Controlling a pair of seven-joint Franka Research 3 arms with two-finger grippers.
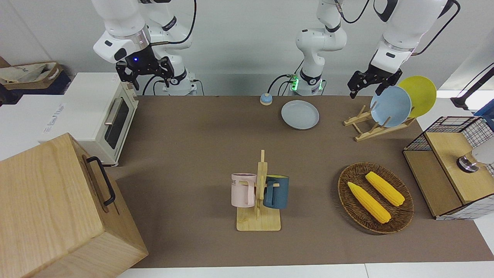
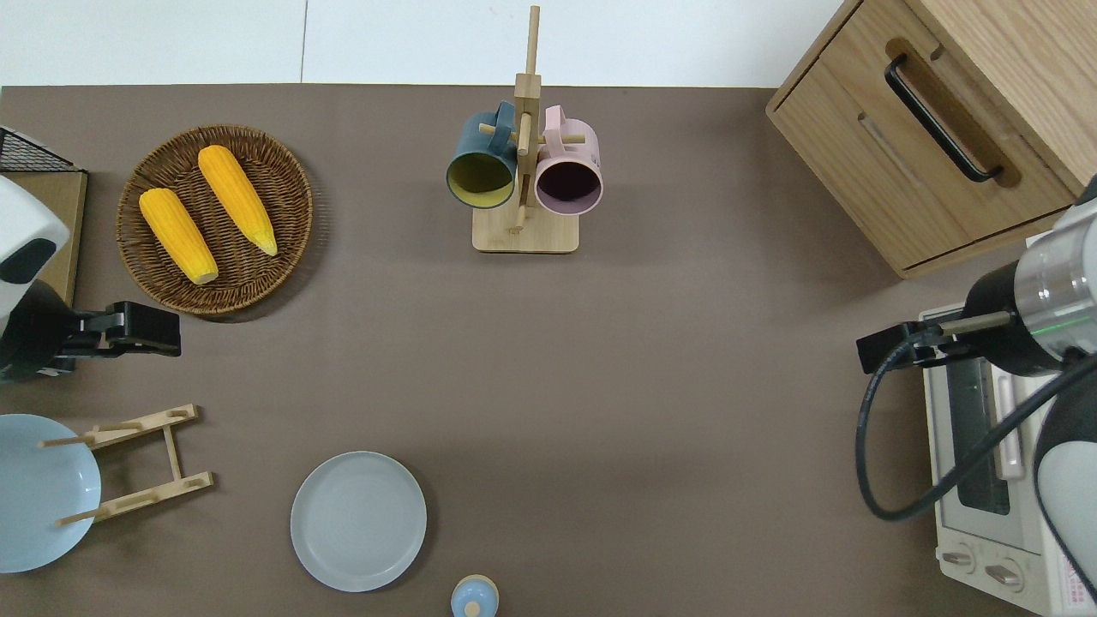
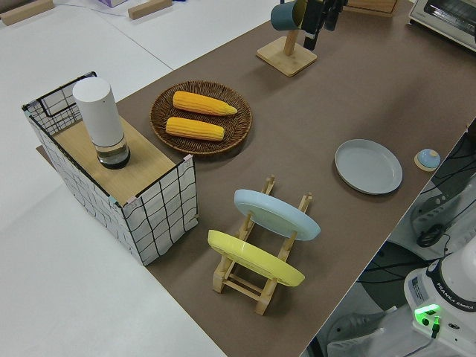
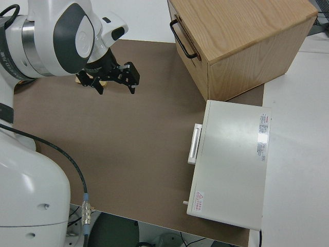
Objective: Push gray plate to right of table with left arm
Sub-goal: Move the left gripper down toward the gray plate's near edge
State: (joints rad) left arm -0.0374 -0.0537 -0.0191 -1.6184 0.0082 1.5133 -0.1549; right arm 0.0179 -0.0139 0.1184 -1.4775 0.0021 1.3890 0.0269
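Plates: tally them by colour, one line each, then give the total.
Gray plate: 1, flat on the table.
Sky-blue plate: 1, standing in the wooden rack.
Yellow plate: 1, in the same rack.
Total: 3 plates.

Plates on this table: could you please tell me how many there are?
3. A gray plate lies flat on the table near the robots; a blue plate and a yellow plate stand in the wooden rack. None seems hidden.
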